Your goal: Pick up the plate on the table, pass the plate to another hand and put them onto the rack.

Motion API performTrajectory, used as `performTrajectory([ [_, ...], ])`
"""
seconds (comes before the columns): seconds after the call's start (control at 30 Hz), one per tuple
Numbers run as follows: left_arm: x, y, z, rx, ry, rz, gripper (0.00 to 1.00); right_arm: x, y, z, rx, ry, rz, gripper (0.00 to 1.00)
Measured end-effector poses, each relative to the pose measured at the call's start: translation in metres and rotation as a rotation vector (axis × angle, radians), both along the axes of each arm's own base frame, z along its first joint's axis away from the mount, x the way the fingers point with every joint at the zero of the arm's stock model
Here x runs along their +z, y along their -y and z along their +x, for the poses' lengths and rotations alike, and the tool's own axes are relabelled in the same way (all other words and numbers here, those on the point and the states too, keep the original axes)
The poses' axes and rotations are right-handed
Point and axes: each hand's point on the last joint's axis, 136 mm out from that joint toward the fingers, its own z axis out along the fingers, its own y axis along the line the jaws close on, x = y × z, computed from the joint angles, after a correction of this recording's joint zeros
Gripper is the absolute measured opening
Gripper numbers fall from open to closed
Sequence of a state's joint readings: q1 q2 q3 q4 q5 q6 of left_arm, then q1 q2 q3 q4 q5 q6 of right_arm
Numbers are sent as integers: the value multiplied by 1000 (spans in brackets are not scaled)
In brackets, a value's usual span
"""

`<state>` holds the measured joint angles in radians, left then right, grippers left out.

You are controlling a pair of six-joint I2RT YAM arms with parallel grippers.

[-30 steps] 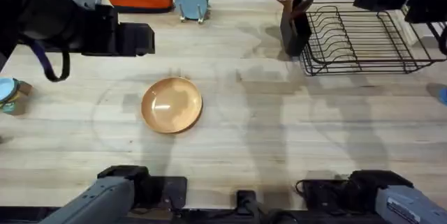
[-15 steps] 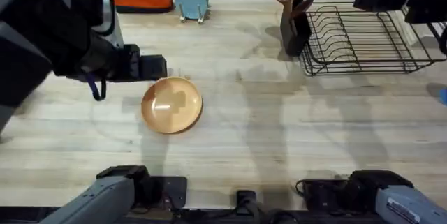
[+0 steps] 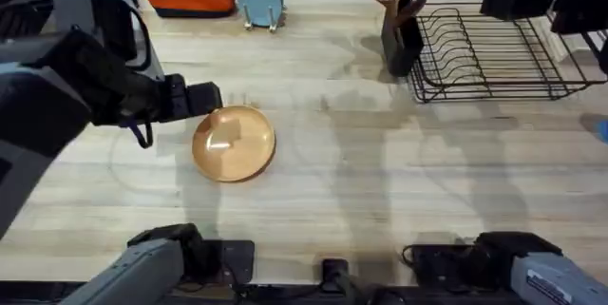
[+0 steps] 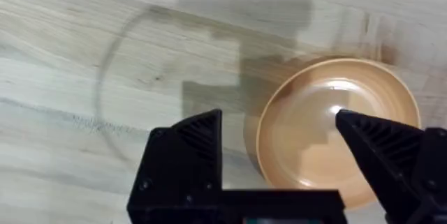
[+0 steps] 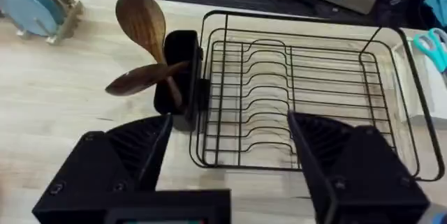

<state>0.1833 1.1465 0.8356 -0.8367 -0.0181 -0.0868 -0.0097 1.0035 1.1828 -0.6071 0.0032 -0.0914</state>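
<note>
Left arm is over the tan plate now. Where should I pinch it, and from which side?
Pinch the raised rim of the plate on its left edge, nearest the open left gripper. It lies flat on the table, so probably come down with one finger inside the rim and one outside.

In the overhead view the large dark left arm [image 3: 57, 96], close under the camera, is blurred and covers the light wood tabletop [image 3: 380, 181] beneath it. The left wrist view cuts off the near edge of the round tan-orange wooden plate [image 4: 335, 137] behind a black finger [image 4: 391, 154]. The rectangular black wire rack [image 3: 494, 53] is partly hidden at its far right corner by dark equipment in the overhead view.
</note>
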Motion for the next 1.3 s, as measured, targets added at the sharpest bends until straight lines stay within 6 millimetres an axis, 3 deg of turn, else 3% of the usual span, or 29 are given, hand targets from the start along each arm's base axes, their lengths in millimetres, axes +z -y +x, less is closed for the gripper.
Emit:
performTrajectory([
  [0.37,-31,6,-5,-9,-41,-40,994,0,0,0,4,0,-7,998],
  [0.43,-50,7,-7,-7,-116,-56,993,0,0,0,5,0,-9,998],
  [0.53,-63,8,-9,-5,-168,-71,993,-2,0,2,5,-8,-9,998],
  [0.57,-65,9,-5,-4,-163,-77,993,-12,0,8,5,-41,-8,998],
  [1.1,-74,8,6,1,-163,-87,994,-12,0,8,5,-39,-8,998],
  [1.23,-74,9,6,4,-159,-92,840,-12,0,8,5,-40,-8,998],
  [1.27,-74,9,7,5,-157,-95,739,-12,0,8,5,-39,-8,998],
  [1.3,-73,10,10,2,-143,-100,510,-12,0,8,5,-39,-8,998],
])
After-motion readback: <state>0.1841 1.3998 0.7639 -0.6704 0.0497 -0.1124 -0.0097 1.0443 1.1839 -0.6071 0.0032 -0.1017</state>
